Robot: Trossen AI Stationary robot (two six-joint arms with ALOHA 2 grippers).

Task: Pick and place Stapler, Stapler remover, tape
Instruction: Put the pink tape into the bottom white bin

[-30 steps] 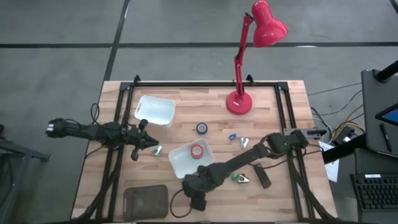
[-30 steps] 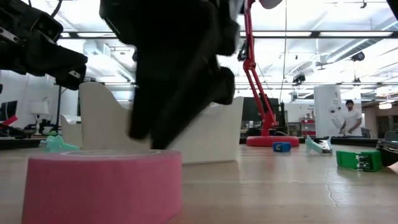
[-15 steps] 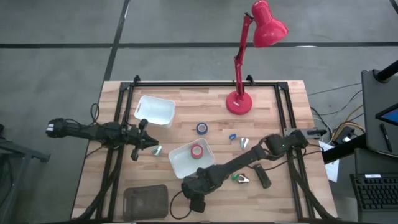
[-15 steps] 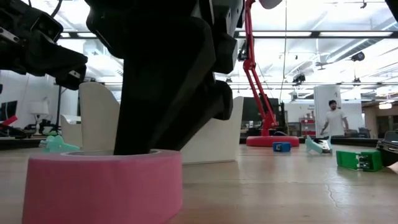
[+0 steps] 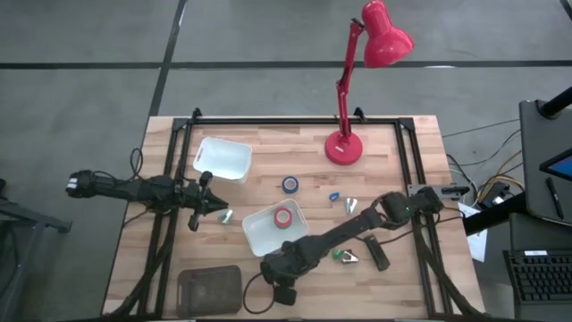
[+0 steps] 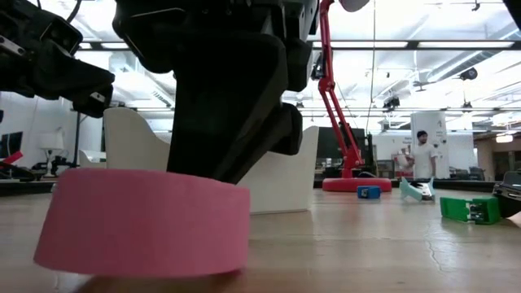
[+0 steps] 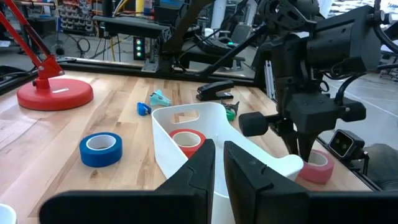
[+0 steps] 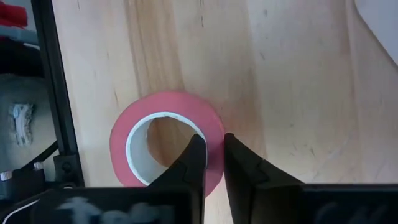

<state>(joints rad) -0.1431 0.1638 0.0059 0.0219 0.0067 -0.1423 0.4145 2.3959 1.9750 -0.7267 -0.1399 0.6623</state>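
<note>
Blocking much of the low view, the right gripper [image 8: 211,155] pinches the wall of the pink tape roll [image 8: 166,138], one finger inside its pale core, at the worktop's [image 5: 268,152] near edge; the roll sits tilted. Farther left, the left gripper [image 7: 219,155], fingers almost pressed together, hovers empty beside the white plastic bin [image 5: 273,229] holding a red tape roll [image 5: 283,217]. Right of it lies the black oblong stapler [image 5: 378,253].

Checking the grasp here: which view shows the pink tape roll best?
The right wrist view: the pink tape roll shows whole, its wall pinched in the right gripper. The low view shows its side, tilted. The left wrist view shows part. The high view hides it.
</note>
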